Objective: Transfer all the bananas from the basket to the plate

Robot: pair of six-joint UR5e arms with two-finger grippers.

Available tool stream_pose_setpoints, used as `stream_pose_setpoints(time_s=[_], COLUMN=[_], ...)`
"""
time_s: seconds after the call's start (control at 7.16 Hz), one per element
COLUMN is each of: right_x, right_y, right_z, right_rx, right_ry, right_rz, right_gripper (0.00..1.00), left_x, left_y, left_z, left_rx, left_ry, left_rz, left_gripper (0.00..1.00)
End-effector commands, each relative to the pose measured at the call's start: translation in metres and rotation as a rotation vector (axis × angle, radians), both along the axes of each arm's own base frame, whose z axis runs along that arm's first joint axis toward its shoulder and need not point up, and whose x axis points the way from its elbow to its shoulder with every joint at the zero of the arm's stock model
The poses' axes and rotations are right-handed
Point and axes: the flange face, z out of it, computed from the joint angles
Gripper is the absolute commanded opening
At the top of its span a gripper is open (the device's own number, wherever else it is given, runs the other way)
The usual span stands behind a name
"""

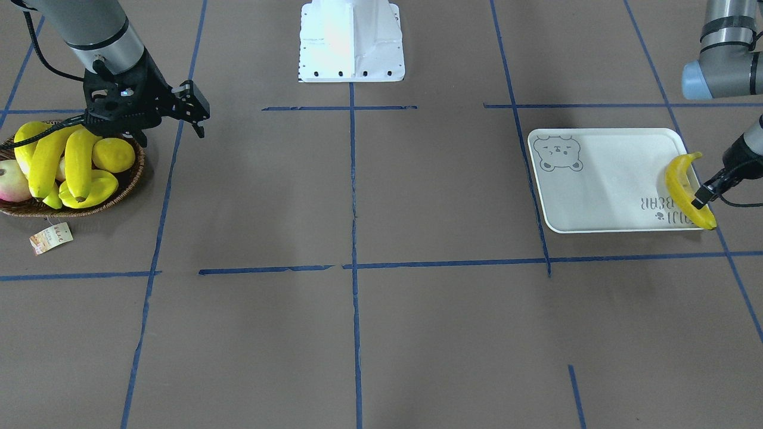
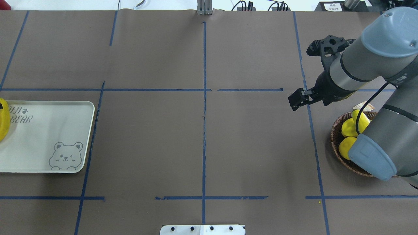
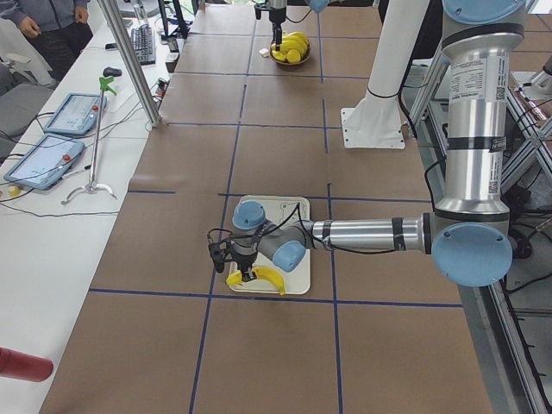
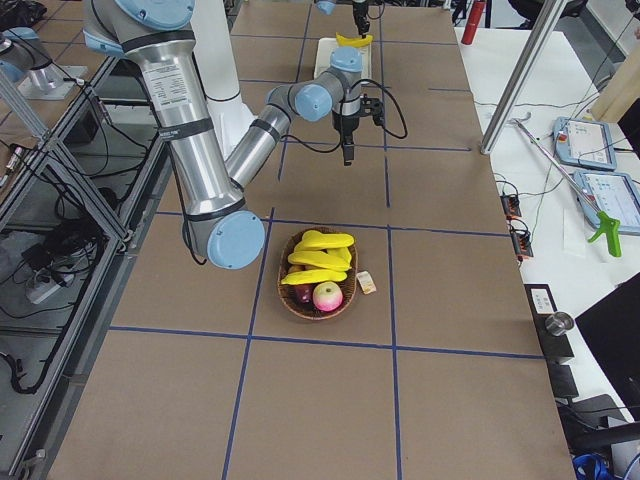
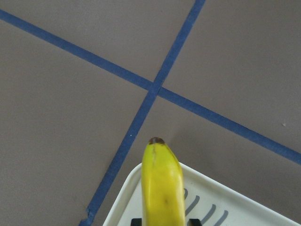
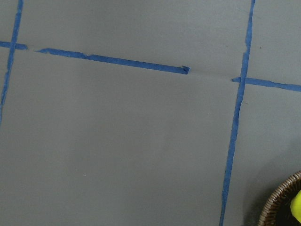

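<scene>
One yellow banana (image 1: 679, 182) lies along the outer short edge of the white bear plate (image 1: 602, 185), its tip past the corner. My left gripper (image 1: 705, 195) is opening around it; the left wrist view shows that banana (image 5: 162, 183) between the fingertips, over the plate's corner (image 5: 202, 207). I cannot tell whether it touches the plate. Three more bananas (image 1: 76, 159) lie in the wicker basket (image 1: 128, 185). My right gripper (image 1: 197, 116) hangs open and empty above the table, just beside the basket toward the centre.
The basket also holds a round lemon (image 1: 113, 154) and a pink-green fruit (image 1: 12, 182); its paper tag (image 1: 52, 236) lies on the table in front. The white robot base (image 1: 351, 42) stands mid-table at the robot's side. Blue tape lines grid the brown surface.
</scene>
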Motion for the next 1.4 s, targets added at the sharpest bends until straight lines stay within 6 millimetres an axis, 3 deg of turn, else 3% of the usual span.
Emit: stream_pose_setpoints(time_s=[0.0,0.14,0.28,0.42,0.56,0.84,0.98,1.26], right_x=[0.003,0.009,0.025,0.047,0.063,0.09,0.092,0.084], right_y=[0.003,0.008,0.025,0.04,0.053,0.083,0.085,0.079], right_z=[-0.001,0.002,0.024,0.049,0.072,0.146,0.183,0.206], right_rx=[0.002,0.003,0.014,0.042,0.046,0.074,0.08,0.064], right_ry=[-0.002,0.0,0.022,0.058,0.069,0.041,0.037,0.059], right_rz=[0.0,0.002,-0.024,-0.073,-0.082,-0.074,-0.07,-0.076], right_gripper=[1.0,1.0,1.0,1.0,1.0,1.0,0.99,0.9], left_x=[0.004,0.008,0.009,0.012,0.013,0.014,0.014,0.013], left_y=[0.003,0.004,0.003,0.002,0.0,0.0,0.0,0.003], left_z=[-0.017,-0.055,-0.082,-0.094,-0.098,-0.099,-0.1,-0.097], left_rx=[0.025,0.06,0.109,0.129,0.138,0.139,0.142,0.139], left_ry=[0.077,0.144,0.164,0.173,0.177,0.177,0.177,0.175], left_rz=[0.041,0.074,0.08,0.085,0.087,0.087,0.087,0.087], left_gripper=[0.99,1.0,1.0,1.0,0.99,1.0,1.0,1.0])
